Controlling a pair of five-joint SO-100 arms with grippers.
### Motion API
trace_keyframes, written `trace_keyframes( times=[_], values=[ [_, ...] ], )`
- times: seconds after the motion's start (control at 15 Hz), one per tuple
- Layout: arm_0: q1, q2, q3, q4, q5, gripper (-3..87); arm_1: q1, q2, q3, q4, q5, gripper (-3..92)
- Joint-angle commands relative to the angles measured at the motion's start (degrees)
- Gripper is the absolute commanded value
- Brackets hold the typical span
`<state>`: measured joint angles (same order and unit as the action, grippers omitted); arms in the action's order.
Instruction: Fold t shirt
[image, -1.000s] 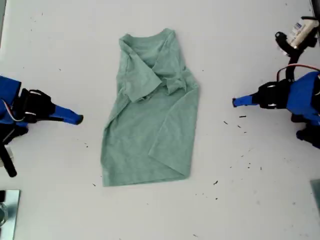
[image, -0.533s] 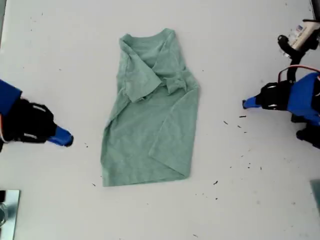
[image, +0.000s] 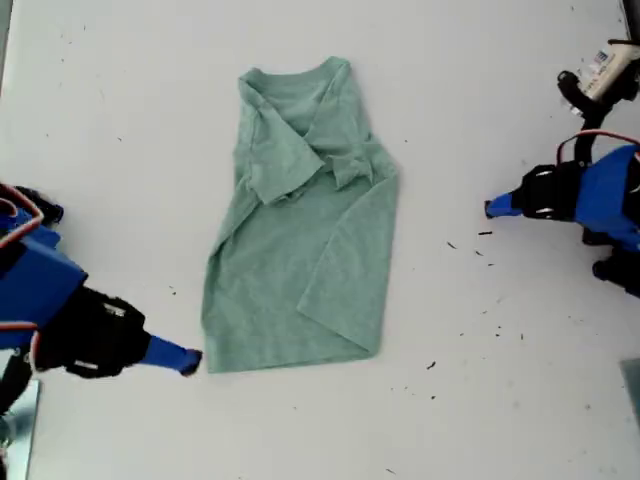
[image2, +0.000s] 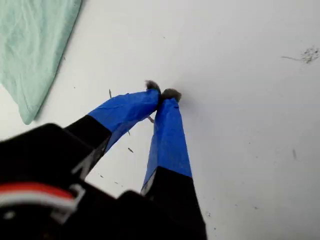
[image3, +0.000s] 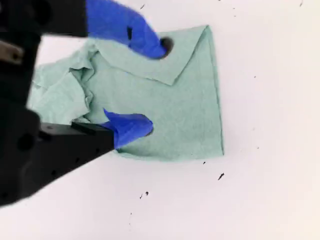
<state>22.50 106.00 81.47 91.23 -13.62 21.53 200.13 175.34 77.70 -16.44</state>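
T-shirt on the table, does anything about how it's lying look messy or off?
Yes. The t shirt is folded unevenly. Its sleeves bunch in a wrinkled heap below the neckline, and the side flaps cross at a slant, so the outline is skewed. Small dark specks also litter the table toward the exterior view's right.

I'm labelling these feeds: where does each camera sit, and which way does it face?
Exterior view: overhead, looking down on the table with the t shirt central; an arm shows at each side edge.
First wrist view: on my first gripper, facing bare table beside a shirt corner; its shut blue fingers show.
Second wrist view: on my second gripper, facing the shirt; its open fingers show.
Shared: all three show the t shirt.
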Motion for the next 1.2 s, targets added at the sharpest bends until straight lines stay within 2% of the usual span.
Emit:
trace_keyframes(
  times=[0.0,0.27,0.47,0.67,0.73,0.87,1.0,1.07,1.13],
  values=[
    [-0.9,-3.4,3.5,-1.7,-0.3,31.0,-1.0,0.6,1.4,0.1,0.7,1.8],
    [-2.8,-4.7,20.4,-15.3,-1.3,29.9,-3.8,0.6,1.3,0.1,1.8,1.7],
    [-4.3,-8.3,28.6,-21.5,-3.9,29.5,-5.3,0.6,1.3,0.1,1.9,1.7],
    [-5.9,-15.4,35.1,-33.0,-5.1,29.1,-7.6,0.6,1.3,1.1,3.1,1.7],
    [-6.3,-17.7,35.9,-35.7,-5.3,22.4,-8.5,0.6,1.3,1.3,3.4,1.7],
    [-6.4,-19.3,36.0,-41.2,-5.3,1.2,-9.4,0.6,1.3,1.4,3.5,1.7],
    [-4.7,-23.3,35.2,-49.6,-5.4,-0.3,-9.8,0.6,1.3,1.5,3.2,1.7],
    [-3.7,-24.3,34.5,-50.5,-7.4,-0.3,-10.5,0.6,1.3,1.5,3.3,1.7],
    [-3.3,-22.2,34.2,-47.9,-8.4,-0.3,-10.9,0.6,1.2,1.5,3.4,1.7]
  ],
)
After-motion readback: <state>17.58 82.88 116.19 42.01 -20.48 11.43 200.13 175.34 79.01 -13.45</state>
